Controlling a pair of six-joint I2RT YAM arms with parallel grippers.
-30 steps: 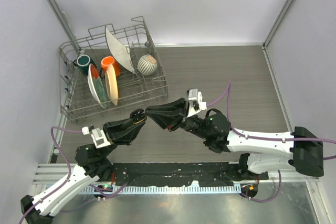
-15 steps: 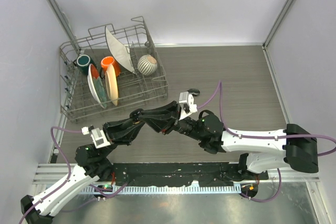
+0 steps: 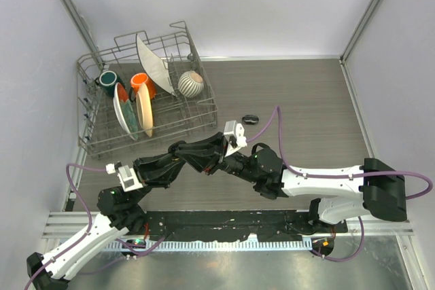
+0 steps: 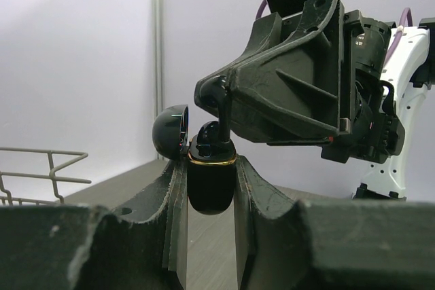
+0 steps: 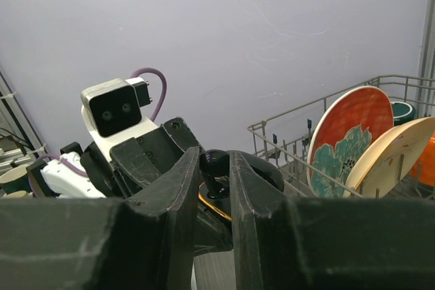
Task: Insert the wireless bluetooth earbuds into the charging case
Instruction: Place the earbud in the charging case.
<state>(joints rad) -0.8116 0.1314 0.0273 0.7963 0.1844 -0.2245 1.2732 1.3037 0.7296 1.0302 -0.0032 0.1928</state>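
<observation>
My left gripper (image 4: 209, 163) is shut on the charging case (image 4: 211, 191), a black oval body with a gold rim, held upright with its lid (image 4: 170, 130) swung open to the left. My right gripper (image 5: 214, 157) is shut on one glossy black earbud (image 5: 217, 166), pinched between both fingers. The earbud (image 4: 221, 112) hangs stem-down right over the case's open top, its lower end at the rim. In the top view the two grippers meet tip to tip, left gripper (image 3: 175, 150), right gripper (image 3: 187, 155), just in front of the rack.
A wire dish rack (image 3: 196, 112) with plates, cups and a striped bowl stands at the back left, close behind the grippers. A small black oval thing (image 3: 251, 119) lies on the table to the right; earbud or case, I cannot tell.
The right arm has swung left and brought the earbud onto the open case in the left gripper. The small black thing on the table has come into view. The left arm has stayed still.
</observation>
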